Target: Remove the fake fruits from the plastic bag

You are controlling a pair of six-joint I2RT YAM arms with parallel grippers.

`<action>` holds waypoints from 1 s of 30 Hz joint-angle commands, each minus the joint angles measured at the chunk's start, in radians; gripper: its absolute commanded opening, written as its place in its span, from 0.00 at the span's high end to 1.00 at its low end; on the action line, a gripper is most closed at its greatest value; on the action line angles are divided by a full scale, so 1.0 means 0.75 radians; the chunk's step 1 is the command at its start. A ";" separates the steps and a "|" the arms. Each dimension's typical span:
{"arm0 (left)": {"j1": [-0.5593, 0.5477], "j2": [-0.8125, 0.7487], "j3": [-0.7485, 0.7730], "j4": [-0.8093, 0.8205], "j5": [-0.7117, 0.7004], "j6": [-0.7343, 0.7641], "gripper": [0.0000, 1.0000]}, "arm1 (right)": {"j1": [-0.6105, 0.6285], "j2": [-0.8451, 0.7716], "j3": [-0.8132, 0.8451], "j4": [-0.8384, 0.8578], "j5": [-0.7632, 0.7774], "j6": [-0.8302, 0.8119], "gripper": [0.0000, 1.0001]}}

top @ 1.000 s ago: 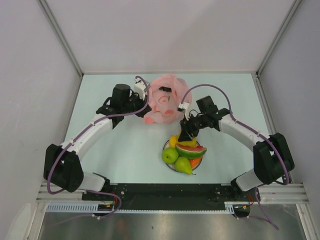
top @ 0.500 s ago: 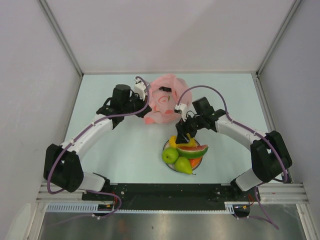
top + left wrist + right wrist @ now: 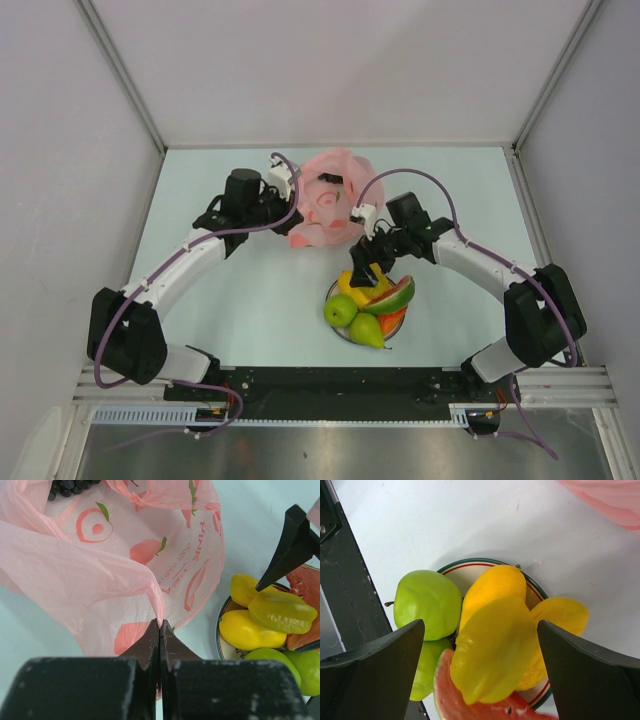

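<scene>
The pink plastic bag [image 3: 328, 203] lies crumpled at the table's middle back. My left gripper [image 3: 160, 624] is shut on its near edge [image 3: 155, 595]. A dark grape bunch [image 3: 70, 486] shows inside the bag's mouth. In front of the bag a plate [image 3: 485, 561] carries the other fake fruits: a green apple [image 3: 427, 604], a green pear [image 3: 367, 331], yellow mangoes [image 3: 495, 585], a watermelon slice [image 3: 392, 296] and a yellow-green fruit [image 3: 492, 650] on top. My right gripper [image 3: 480, 630] hangs open just above that pile, its fingers [image 3: 385, 665] either side of the top fruit without touching it.
White walls close in the table on the left, back and right. Both arm bases and a black rail [image 3: 330, 380] line the near edge. The plate [image 3: 333, 292] sits close to the bag, between the two arms.
My right gripper has opened wide and let the yellow-green fruit drop onto the pile. The watermelon slice has tipped over to the right. The left gripper and the bag have not moved.
</scene>
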 commanded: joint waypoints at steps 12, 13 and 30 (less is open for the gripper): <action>-0.007 0.003 -0.007 0.062 0.047 -0.022 1.00 | -0.149 -0.131 0.085 -0.084 0.102 -0.087 0.00; -0.007 0.003 -0.003 0.056 0.049 -0.020 1.00 | -0.174 -0.117 0.083 -0.066 0.090 -0.074 0.00; -0.005 0.001 0.003 0.042 0.033 -0.016 1.00 | -0.487 -0.107 -0.031 -0.272 0.605 0.067 0.11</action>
